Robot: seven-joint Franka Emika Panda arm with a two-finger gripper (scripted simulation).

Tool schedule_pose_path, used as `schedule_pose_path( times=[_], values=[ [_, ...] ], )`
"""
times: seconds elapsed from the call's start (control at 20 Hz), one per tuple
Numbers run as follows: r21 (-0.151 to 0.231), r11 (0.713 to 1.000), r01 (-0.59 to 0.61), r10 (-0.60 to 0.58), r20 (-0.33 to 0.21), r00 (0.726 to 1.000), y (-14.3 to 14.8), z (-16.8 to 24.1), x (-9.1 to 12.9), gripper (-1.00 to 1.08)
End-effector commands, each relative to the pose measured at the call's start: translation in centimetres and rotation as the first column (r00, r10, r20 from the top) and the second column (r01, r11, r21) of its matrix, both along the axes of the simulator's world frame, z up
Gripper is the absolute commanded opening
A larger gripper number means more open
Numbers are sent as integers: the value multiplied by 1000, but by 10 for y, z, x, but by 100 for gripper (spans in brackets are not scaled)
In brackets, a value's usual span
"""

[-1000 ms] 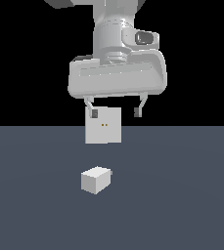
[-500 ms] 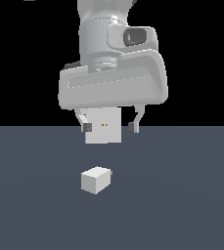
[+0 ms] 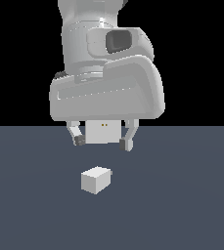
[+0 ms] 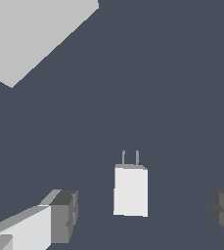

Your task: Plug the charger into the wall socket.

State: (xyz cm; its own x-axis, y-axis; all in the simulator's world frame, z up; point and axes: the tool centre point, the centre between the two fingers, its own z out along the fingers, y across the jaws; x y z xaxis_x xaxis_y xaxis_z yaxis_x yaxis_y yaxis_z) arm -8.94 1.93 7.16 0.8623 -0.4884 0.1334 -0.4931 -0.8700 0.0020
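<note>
Nearest in the exterior view, the charger [image 3: 96, 179] lies on the dark grey table [image 3: 191, 205]. It is a small off-white box, resting flat, with a tiny nub on the side facing the exterior view's right. Nothing touches it.

Above and just behind it hangs the pincer [image 3: 102, 142]. Its two fingers [image 3: 77, 138] point downward and stand well apart, one toward the exterior view's left and one toward the right. The pincer is wide open and has hold of nothing. The fingertips are clear of the table and clear of the charger. The bulky white hand and wrist housing of the arm [image 3: 106, 88] fill the upper centre of the view.

The wrist view confirms this: the charger [image 4: 131, 190] sits in the gap between the two finger pads [image 4: 64, 216], touching neither, with two thin prongs projecting from one end.

Farthest back, the wall socket [image 3: 102, 132] stands upright, a flat off-white plate showing in the gap between the fingers. Its upper part is hidden by the hand. Two tiny yellowish dots show just below the housing's edge. In the wrist view a pale flat surface [image 4: 33, 34] occupies one corner; whether this is the socket plate cannot be told.
</note>
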Motion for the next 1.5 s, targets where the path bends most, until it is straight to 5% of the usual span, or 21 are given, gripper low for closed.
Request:
schedule_pose_path(
  times=[0.0,1.45],
  values=[
    [-3,1000,22,-22,8,1000,2,-4,-3,100],
    [-7,999,50,-50,17,999,6,-60,-7,100]
  ],
)
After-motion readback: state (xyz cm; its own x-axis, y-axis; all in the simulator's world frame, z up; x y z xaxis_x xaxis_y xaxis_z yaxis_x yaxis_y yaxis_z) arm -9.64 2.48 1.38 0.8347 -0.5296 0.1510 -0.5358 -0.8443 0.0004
